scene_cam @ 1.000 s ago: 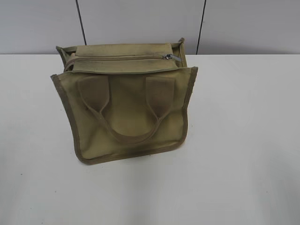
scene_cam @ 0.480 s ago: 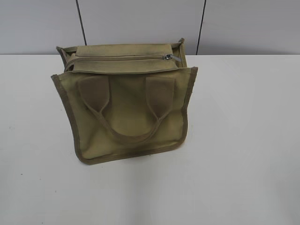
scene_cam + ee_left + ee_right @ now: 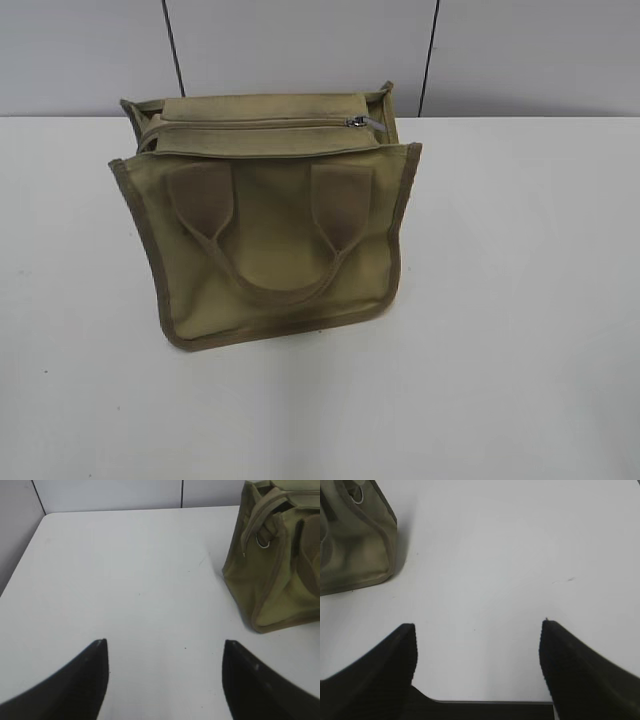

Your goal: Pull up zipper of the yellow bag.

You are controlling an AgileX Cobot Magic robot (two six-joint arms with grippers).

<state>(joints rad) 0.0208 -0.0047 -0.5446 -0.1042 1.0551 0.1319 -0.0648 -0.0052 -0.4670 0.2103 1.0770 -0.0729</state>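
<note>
The yellow bag (image 3: 270, 230) stands on the white table, its handle side facing the exterior camera. The zipper (image 3: 250, 124) runs across its top, with the silver slider and pull tab (image 3: 362, 122) at the right end. Neither arm shows in the exterior view. In the left wrist view my left gripper (image 3: 165, 642) is open and empty above bare table, with the bag (image 3: 280, 565) to its upper right. In the right wrist view my right gripper (image 3: 477, 625) is open and empty, with a corner of the bag (image 3: 355, 545) at the upper left.
The white table (image 3: 520, 300) extends round the bag on all sides. A grey panelled wall (image 3: 300, 50) stands right behind the bag. The table's left edge (image 3: 25, 555) shows in the left wrist view.
</note>
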